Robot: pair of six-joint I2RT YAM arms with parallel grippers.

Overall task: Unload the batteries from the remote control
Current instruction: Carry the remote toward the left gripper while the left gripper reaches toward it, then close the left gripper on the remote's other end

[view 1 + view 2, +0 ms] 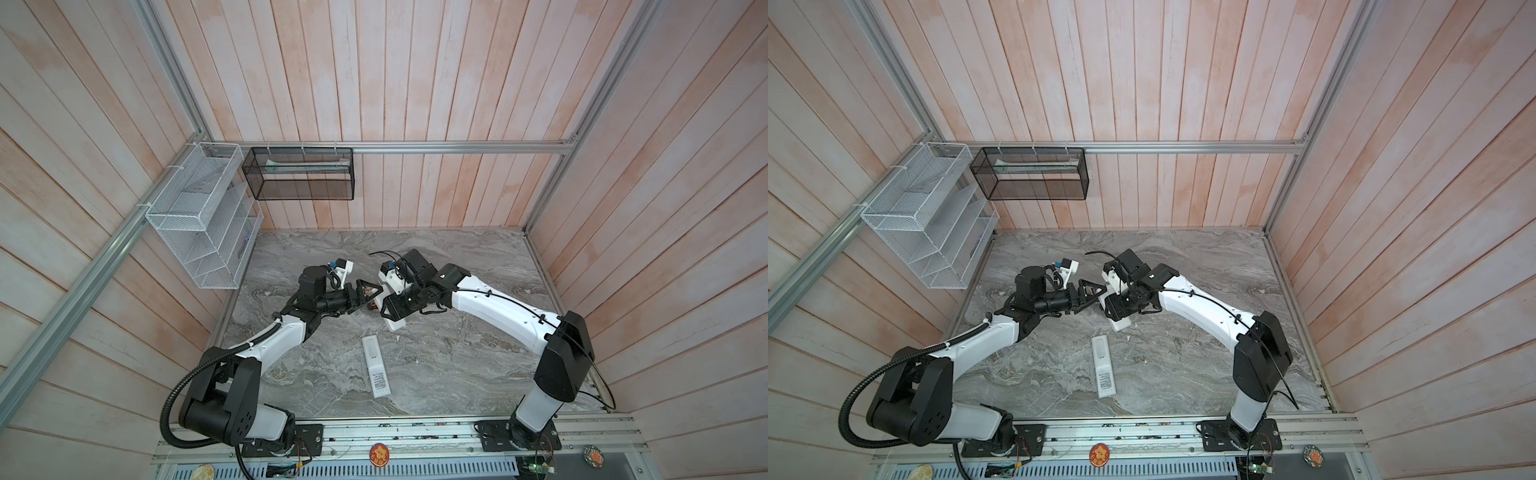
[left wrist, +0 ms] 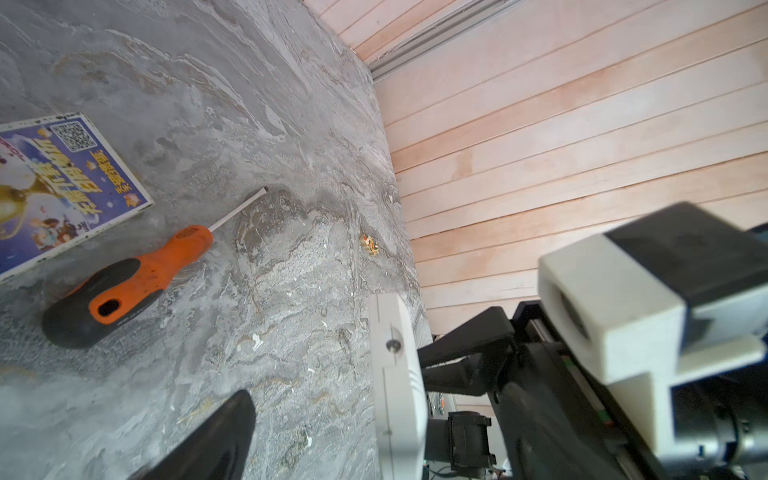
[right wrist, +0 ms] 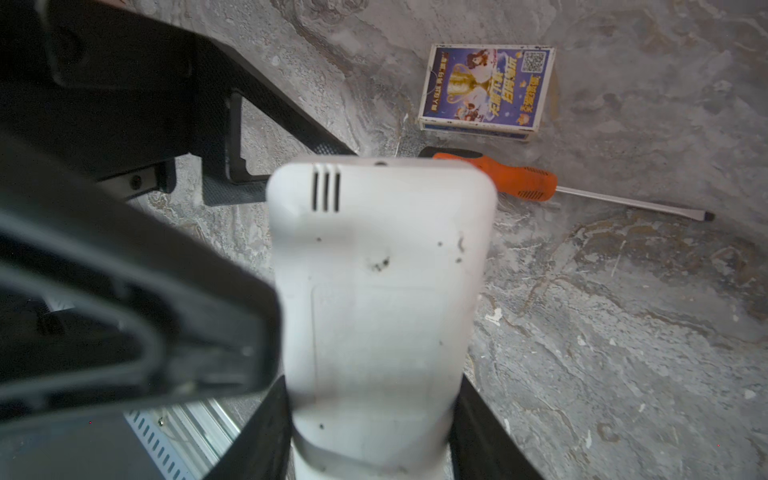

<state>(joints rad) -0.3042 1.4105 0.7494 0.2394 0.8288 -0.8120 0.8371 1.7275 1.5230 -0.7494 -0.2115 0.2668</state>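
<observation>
Pale pink wooden-plank walls (image 1: 415, 83) enclose a grey marbled stone worktop (image 1: 457, 374). Nearest the front, a second white slab-shaped remote control (image 1: 376, 368) lies flat; its printed label is too small to read. At mid-worktop the right claw (image 3: 374, 382) is clenched across a white plastic remote control (image 3: 382, 291), held above the surface with its back face toward the wrist camera. The left claw (image 1: 372, 296), jaws spread and empty, stands at the remote's free end. The batteries are not visible and presumably sit behind the faintly outlined back cover, which looks closed. To do this step well, the right grip should be firm and level while one left fingertip presses the cover and slides it along its length rather than prying. Beyond lie an orange-and-black-handled flat screwdriver (image 2: 137, 282) and a blue printed cardboard box (image 3: 486, 87) bearing a QR code, a trophy picture and yellow Chinese characters; the handle's embossed lettering is illegible.
</observation>
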